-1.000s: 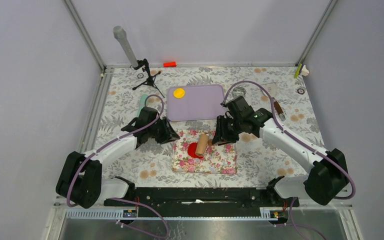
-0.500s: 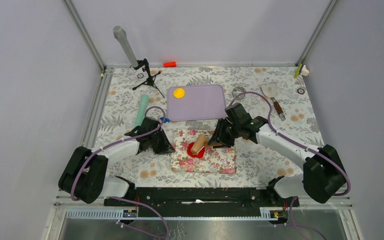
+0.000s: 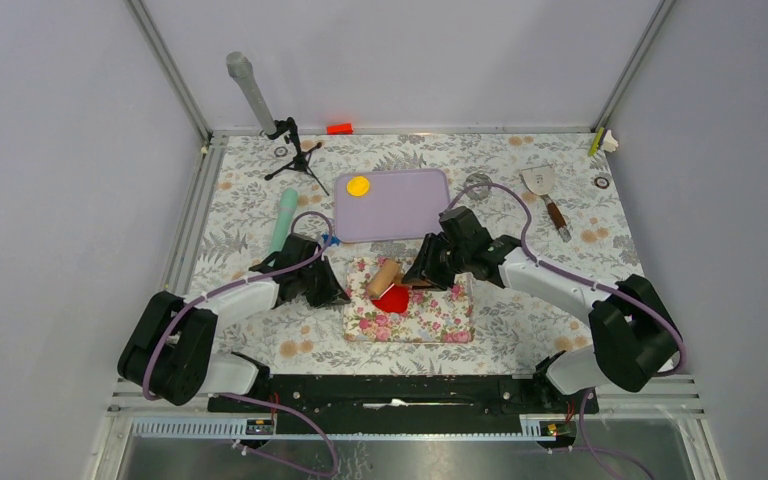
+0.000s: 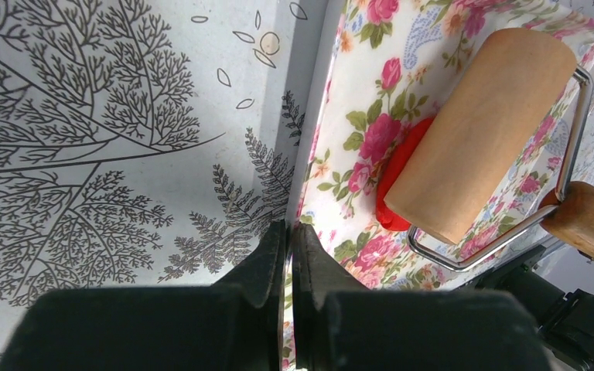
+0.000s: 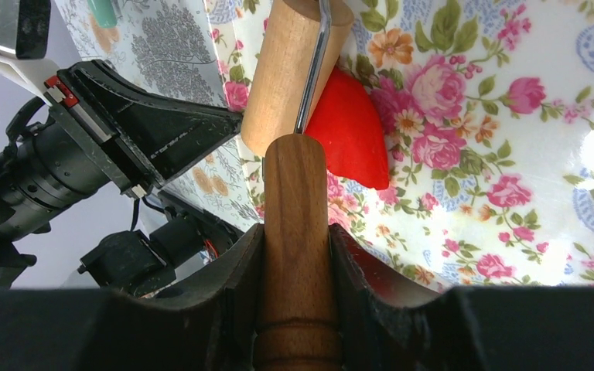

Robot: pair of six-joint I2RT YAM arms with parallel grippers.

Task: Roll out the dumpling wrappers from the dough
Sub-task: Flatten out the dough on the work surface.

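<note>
The red dough (image 3: pixel 395 299) lies flattened on the floral mat (image 3: pixel 430 318), partly under the wooden roller (image 3: pixel 383 277). My right gripper (image 3: pixel 426 272) is shut on the roller's wooden handle (image 5: pixel 295 193); its barrel (image 5: pixel 290 69) rests on the dough's (image 5: pixel 349 131) left edge. My left gripper (image 3: pixel 336 291) is shut on the mat's left edge (image 4: pixel 309 185), fingertips together (image 4: pixel 288 229). The left wrist view shows the roller (image 4: pixel 479 131) over the dough (image 4: pixel 398 166). A yellow wrapper (image 3: pixel 358 185) lies on the purple board (image 3: pixel 405 210). No red wrapper shows.
A teal tool (image 3: pixel 284 218) lies left of the board. A spatula (image 3: pixel 545 188) and a metal ring (image 3: pixel 477 182) lie at the back right. A small tripod (image 3: pixel 295 155), a grey tube (image 3: pixel 249 88) and a red-orange block (image 3: pixel 339 128) stand at the back.
My right gripper has pulled the roller left and toward the board across the dough, uncovering more red. My left gripper drew back a little to the mat's left edge.
</note>
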